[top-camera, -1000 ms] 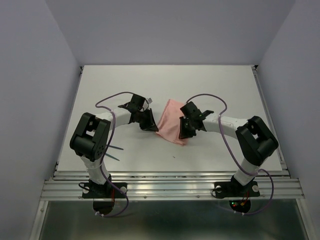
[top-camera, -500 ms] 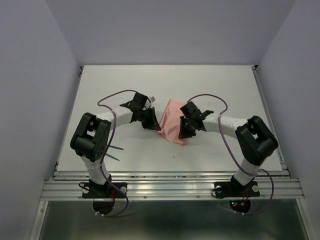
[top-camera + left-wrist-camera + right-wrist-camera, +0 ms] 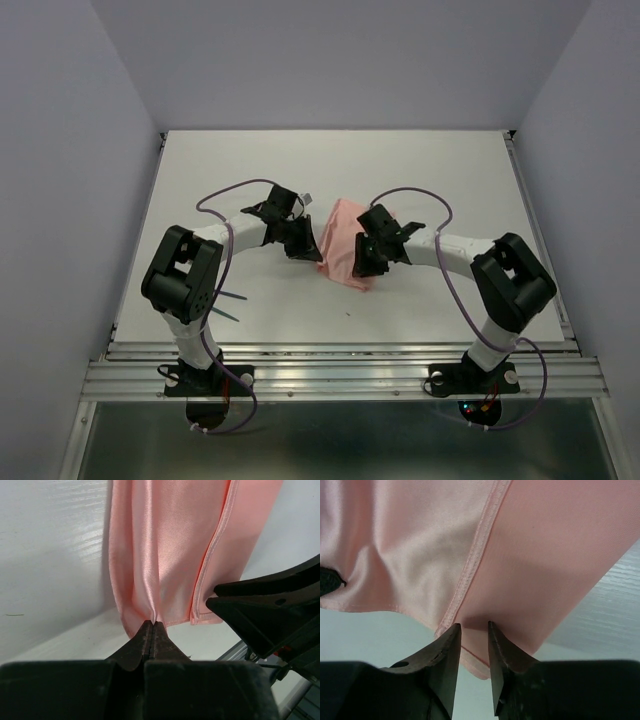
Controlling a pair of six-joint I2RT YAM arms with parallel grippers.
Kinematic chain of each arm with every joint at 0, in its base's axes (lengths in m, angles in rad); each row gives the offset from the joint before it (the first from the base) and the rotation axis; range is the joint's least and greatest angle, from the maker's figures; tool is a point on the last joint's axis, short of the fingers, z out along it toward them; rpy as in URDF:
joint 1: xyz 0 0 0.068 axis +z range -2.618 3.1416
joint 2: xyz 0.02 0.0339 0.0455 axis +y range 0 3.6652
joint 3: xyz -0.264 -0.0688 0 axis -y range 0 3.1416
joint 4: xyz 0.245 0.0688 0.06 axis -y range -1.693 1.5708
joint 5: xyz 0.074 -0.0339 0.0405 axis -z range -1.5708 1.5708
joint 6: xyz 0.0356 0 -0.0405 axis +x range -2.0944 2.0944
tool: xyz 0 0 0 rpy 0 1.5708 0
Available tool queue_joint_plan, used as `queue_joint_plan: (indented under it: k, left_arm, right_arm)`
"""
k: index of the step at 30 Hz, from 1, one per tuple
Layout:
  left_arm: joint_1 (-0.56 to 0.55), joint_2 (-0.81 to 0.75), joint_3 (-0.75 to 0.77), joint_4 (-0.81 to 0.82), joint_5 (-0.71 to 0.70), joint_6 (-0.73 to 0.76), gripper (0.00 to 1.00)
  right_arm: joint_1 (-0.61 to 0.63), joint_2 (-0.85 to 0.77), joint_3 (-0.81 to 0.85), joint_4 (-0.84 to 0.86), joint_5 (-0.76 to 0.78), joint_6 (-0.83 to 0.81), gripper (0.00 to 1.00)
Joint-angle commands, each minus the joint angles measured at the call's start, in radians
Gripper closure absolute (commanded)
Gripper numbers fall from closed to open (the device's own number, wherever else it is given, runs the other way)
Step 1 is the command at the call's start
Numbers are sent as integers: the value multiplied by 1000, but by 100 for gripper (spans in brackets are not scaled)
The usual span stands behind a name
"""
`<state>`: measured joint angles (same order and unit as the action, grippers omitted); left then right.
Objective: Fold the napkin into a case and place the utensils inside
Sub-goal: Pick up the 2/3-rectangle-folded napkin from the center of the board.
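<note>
Napkin (image 3: 165,545): thin, soft, slippery; best held at hem. L gripper (image 3: 152,625) pinched near edge fold. R gripper (image 3: 472,627) jaws slightly apart, straddling hem corner.

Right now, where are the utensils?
In the top view the utensils lie on the table at near left, beside the left arm's base link, well apart from the napkin held between both grippers.

The left arm (image 3: 185,275) hides most of the teal utensils (image 3: 232,304); only thin tips show beside it, too small to tell apart. Both wrist views cut off the napkin (image 3: 170,545) at their top edges. The right gripper (image 3: 366,262) covers the napkin's near corner from above.
</note>
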<state>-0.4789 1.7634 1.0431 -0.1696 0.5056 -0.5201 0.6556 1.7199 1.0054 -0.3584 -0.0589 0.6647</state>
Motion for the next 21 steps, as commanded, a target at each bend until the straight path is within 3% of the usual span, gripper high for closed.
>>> queue_joint_plan:
  k: [1, 5, 9, 21]
  left_arm:
    - [-9, -13, 12, -8, -12, 12, 100]
    - [-9, -12, 8, -5, -19, 11, 100]
    - [-9, -12, 5, 2, -18, 6, 100]
    - [-9, -10, -2, 12, -13, 5, 100]
  right_arm:
    - [41, -71, 38, -50, 71, -109, 66]
    - [111, -108, 39, -74, 131, -201, 59]
    - [173, -108, 53, -102, 232, -293, 59]
    - [274, -22, 117, -177, 424, -341, 50]
